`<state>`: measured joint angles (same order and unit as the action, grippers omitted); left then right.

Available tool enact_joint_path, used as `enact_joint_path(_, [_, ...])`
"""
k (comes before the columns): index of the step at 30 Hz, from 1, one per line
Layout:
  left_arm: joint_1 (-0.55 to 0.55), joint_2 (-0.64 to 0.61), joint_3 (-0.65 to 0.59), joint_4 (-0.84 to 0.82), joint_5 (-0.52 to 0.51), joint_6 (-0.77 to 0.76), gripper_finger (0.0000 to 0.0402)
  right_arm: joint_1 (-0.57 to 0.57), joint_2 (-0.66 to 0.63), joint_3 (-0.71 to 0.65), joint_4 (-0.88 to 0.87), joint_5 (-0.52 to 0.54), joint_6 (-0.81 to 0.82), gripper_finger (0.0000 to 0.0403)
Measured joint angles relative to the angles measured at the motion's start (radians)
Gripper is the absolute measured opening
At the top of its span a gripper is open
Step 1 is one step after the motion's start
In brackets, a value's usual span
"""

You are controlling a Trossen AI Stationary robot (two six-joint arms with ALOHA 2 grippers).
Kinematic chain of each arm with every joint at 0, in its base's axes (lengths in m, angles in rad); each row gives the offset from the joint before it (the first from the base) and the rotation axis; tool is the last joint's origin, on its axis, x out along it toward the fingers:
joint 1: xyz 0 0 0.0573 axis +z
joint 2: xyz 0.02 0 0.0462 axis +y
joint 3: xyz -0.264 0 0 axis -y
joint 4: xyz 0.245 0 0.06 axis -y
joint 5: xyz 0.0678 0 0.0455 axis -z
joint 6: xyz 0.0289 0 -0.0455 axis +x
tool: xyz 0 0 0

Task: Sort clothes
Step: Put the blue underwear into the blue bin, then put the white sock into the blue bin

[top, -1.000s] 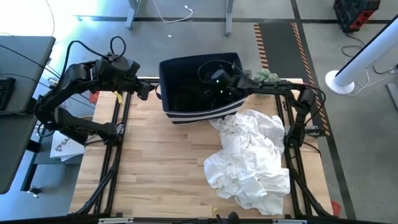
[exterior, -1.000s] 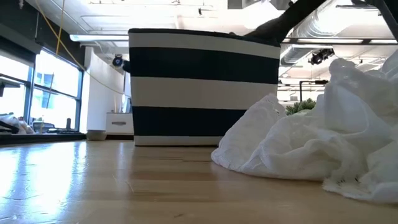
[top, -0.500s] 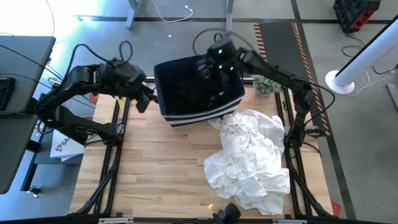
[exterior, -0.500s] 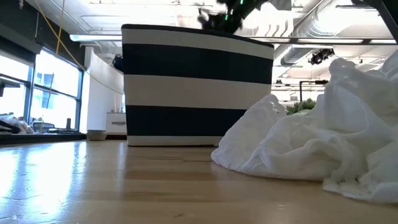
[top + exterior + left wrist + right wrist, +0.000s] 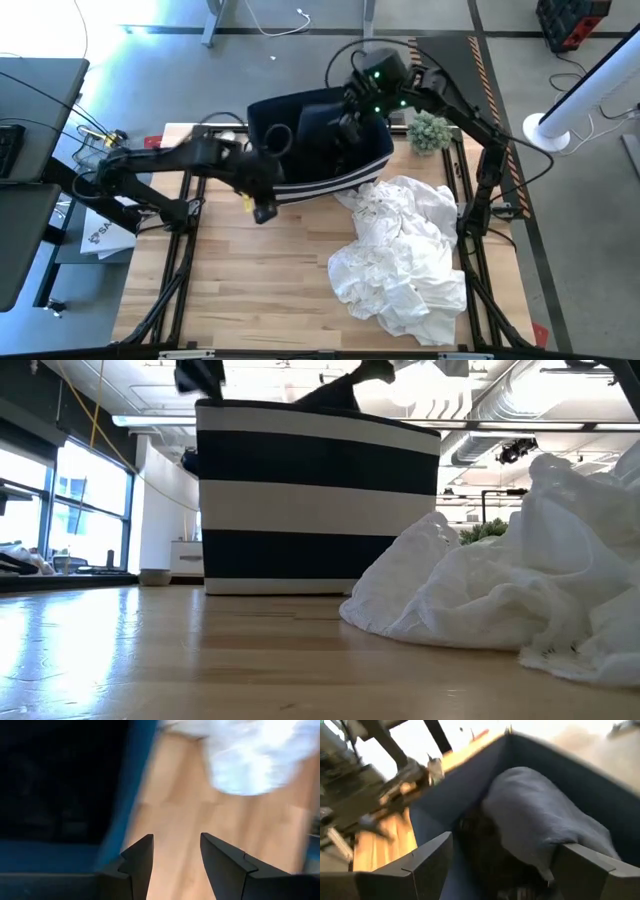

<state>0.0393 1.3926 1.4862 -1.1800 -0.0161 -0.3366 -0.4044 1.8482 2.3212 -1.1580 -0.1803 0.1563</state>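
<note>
**Sorting partly complete: dark items in the bin, white pile on the desk**

We find the right claw [image 5: 352,118] at upper centre of the high view, above the striped bin [image 5: 330,185], fingers spread wide and empty, a dark garment [image 5: 540,825] bunched just beneath it. The left claw [image 5: 262,205] sits at the bin's left wall, centre-left of the frame, fingers [image 5: 137,857] narrowly apart, gripping nothing. Outward, the white clothes [image 5: 400,255] lie heaped at lower right on the desk [image 5: 270,290], touching the bin's front edge. We judge the dark items gathered; whether the white heap is already in its sorted place we cannot tell.
</note>
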Motion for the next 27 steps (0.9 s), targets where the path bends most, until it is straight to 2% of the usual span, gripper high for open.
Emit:
enact_joint_path(2, [0.006,0.01,-0.045,0.012,-0.066,-0.013,0.0158,0.014,0.0,-0.009,-0.05,0.075,-0.002,0.0304])
enact_joint_path(5, [0.032,0.017,-0.095,-0.008,-0.199,-0.011,0.0158,0.042,0.0,-0.031,-0.088,0.276,0.027,0.0304])
enact_joint_path(6, [0.046,0.019,-0.106,-0.008,-0.254,-0.004,0.0158,0.047,0.0,-0.034,-0.097,0.305,0.026,0.0304])
enact_joint_path(9, [0.095,0.01,-0.114,-0.023,-0.365,0.035,0.0158,0.025,-0.001,-0.06,-0.108,0.253,0.081,0.0304])
enact_joint_path(10, [0.112,0.008,-0.113,-0.03,-0.381,0.053,0.0158,0.016,0.0,-0.068,-0.108,0.269,0.101,0.0304])
enact_joint_path(13, [0.159,0.005,-0.115,-0.038,-0.362,0.1,0.0158,0.012,0.005,-0.08,-0.085,0.439,0.094,0.0304])
enact_joint_path(16, [0.178,-0.005,-0.114,-0.033,-0.288,0.1,0.0158,0.003,-0.003,-0.078,-0.035,0.401,0.08,0.0304])
enact_joint_path(20, [0.156,-0.016,-0.113,-0.032,-0.212,0.034,0.0158,0.051,-0.027,-0.079,0.061,0.494,-0.015,0.0304])
enact_joint_path(22, [0.13,-0.032,-0.113,-0.028,-0.206,0.003,0.0158,0.071,-0.047,-0.078,0.068,0.428,-0.035,0.0304])
enact_joint_path(25, [0.092,-0.059,-0.113,-0.029,-0.206,-0.043,0.0158,0.108,-0.066,-0.077,0.006,0.207,-0.058,0.0304])
enact_joint_path(27, [0.074,-0.082,-0.113,-0.027,-0.213,-0.076,0.0158,0.154,-0.074,-0.078,-0.062,0.105,-0.051,0.0304])
